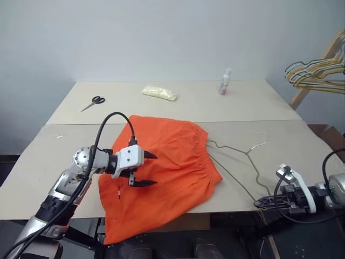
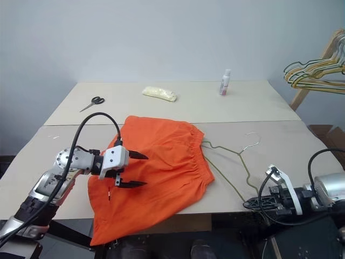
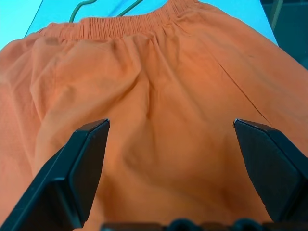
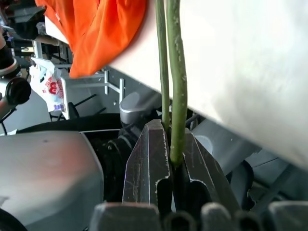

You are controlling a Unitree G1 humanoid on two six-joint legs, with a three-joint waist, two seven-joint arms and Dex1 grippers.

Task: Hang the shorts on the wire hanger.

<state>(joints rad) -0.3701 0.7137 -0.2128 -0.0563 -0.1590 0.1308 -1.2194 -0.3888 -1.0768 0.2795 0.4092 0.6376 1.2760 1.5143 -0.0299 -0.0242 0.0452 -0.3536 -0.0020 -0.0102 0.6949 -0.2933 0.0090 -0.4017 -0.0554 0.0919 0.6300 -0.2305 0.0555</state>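
No lettering can be made out; the small bottle's [image 1: 225, 81] label is too small to read.

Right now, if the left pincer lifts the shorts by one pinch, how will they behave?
Likely floppy: the shorts lie wrinkled and a leg droops over the table edge. Probably light, thin fabric. One pinch may raise just a fold, so the rest would sag below the open left pincer.

Silver-grey arms carry looping black cables, white wrist housings and black-fingered end effectors, left [image 1: 144, 169] and right [image 1: 261, 203].
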